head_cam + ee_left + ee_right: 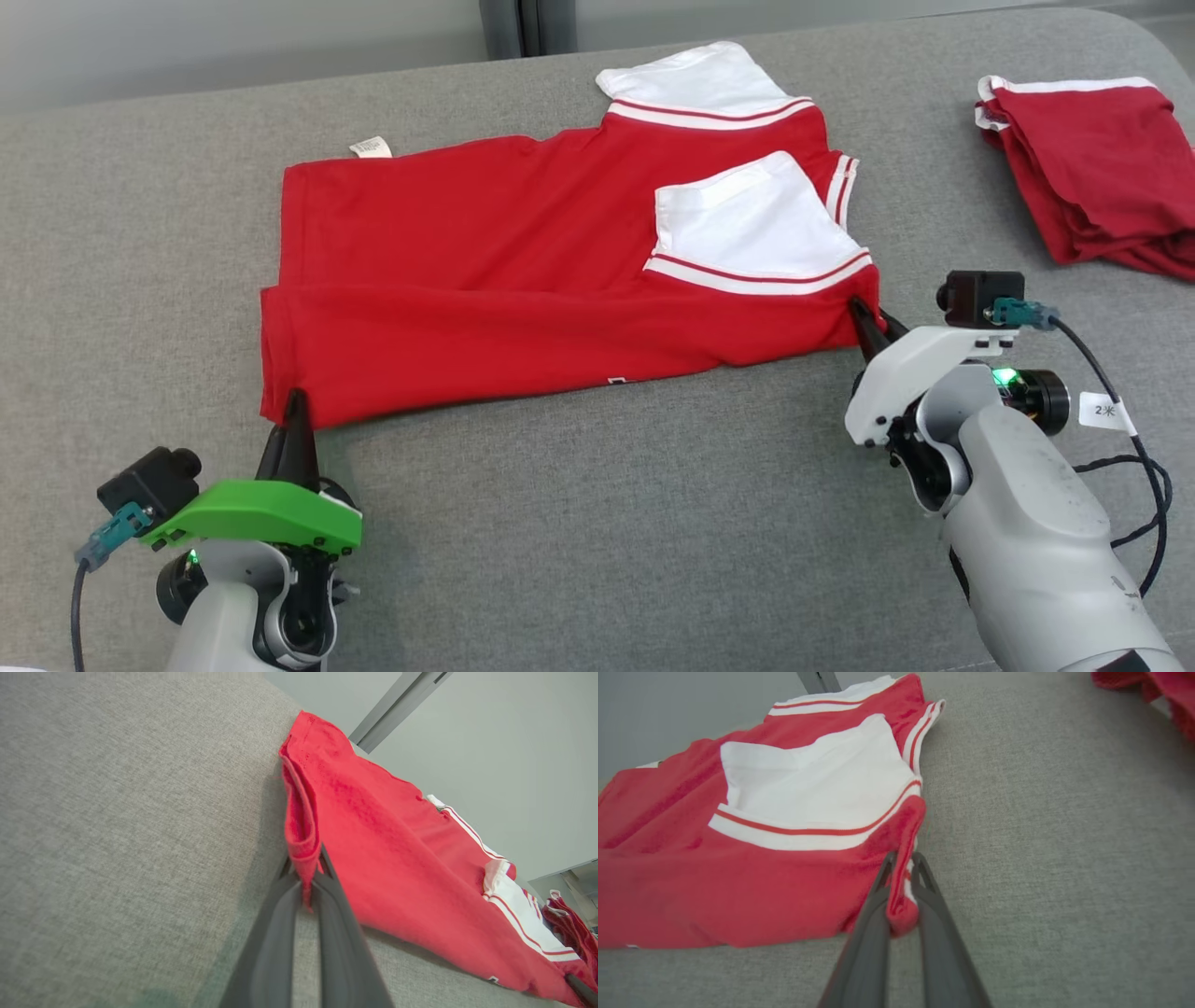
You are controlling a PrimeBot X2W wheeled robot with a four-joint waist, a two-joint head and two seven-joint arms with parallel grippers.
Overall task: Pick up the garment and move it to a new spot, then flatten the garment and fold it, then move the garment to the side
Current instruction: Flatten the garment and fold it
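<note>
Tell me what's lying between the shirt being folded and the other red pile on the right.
Nothing: bare grey surface separates the garment from the red pile, in the head view.

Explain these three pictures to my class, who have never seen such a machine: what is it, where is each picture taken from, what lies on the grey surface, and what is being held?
This is a two-armed robot. The wide picture comes from a camera on its head, looking down at a grey fabric surface. The other two come from cameras on its wrists, each looking along that arm's two dark fingers. A red T-shirt with white sleeves lies partly folded. The left end effector is shut on its near left corner; the right end effector is shut on its near right corner. Another folded red garment lies at the far right.
</note>
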